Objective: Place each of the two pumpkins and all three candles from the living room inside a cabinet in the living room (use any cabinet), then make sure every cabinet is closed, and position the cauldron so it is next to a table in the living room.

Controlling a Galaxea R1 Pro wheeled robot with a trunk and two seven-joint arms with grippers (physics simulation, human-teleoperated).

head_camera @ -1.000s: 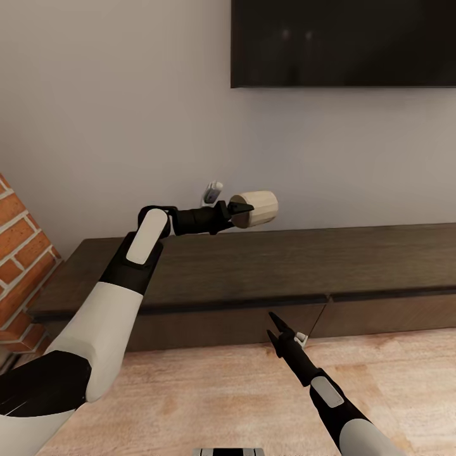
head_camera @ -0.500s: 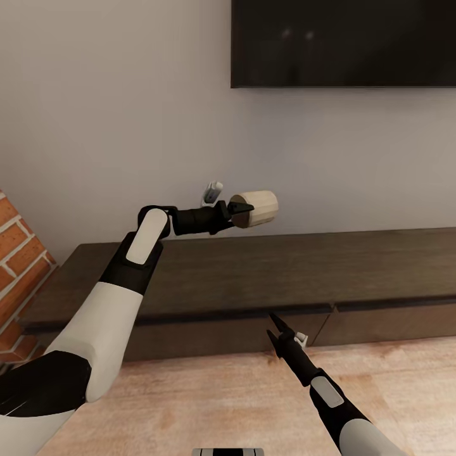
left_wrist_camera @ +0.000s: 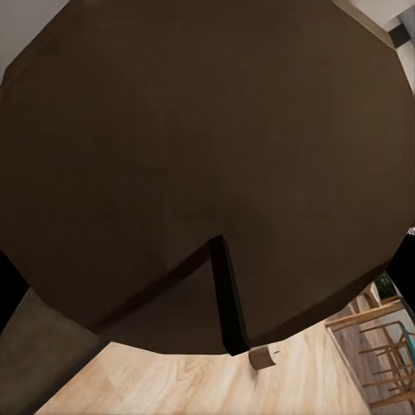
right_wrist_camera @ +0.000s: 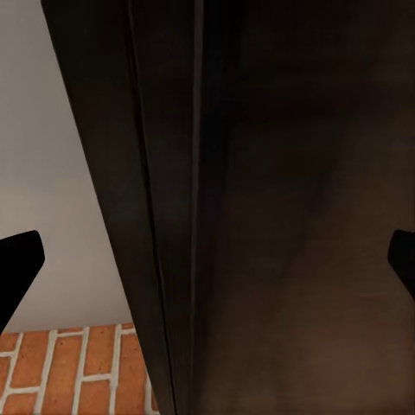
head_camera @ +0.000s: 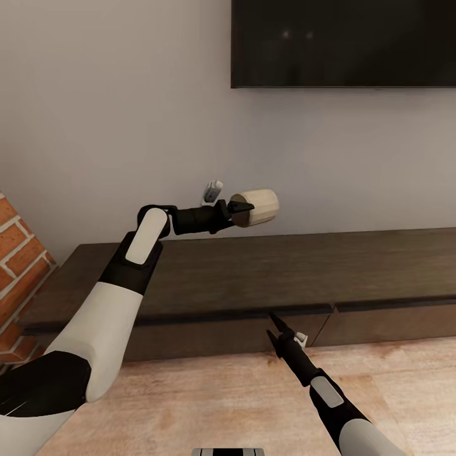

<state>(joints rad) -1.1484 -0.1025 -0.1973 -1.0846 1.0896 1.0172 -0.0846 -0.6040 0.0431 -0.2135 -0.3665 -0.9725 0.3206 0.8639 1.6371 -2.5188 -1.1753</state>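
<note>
A pale beige candle (head_camera: 258, 208) lies sideways in my left gripper (head_camera: 246, 209), which is shut on its dark end, in the air above the cabinet's top. Its dark underside (left_wrist_camera: 199, 156) looms large in the left wrist view. The cabinet (head_camera: 253, 272) is a long low dark-brown unit against the wall, its drawer fronts flush. My right gripper (head_camera: 272, 325) is open just in front of the left drawer front, near the seam between two drawers. In the right wrist view its fingertips (right_wrist_camera: 17, 268) stand far apart before the dark cabinet front (right_wrist_camera: 259, 216).
A dark TV (head_camera: 342, 44) hangs on the grey wall above the cabinet. The brick fireplace (head_camera: 19, 253) stands at the left end. Light wood floor (head_camera: 221, 399) runs in front. Beyond the held candle, a small stubby thing (left_wrist_camera: 261, 356) sits on the floor, with wooden chairs (left_wrist_camera: 385, 346) farther off.
The whole view shifted a little early on: the cabinet sits lower and the fireplace farther left. Both arms hold the same pose, the candle still in the left gripper.
</note>
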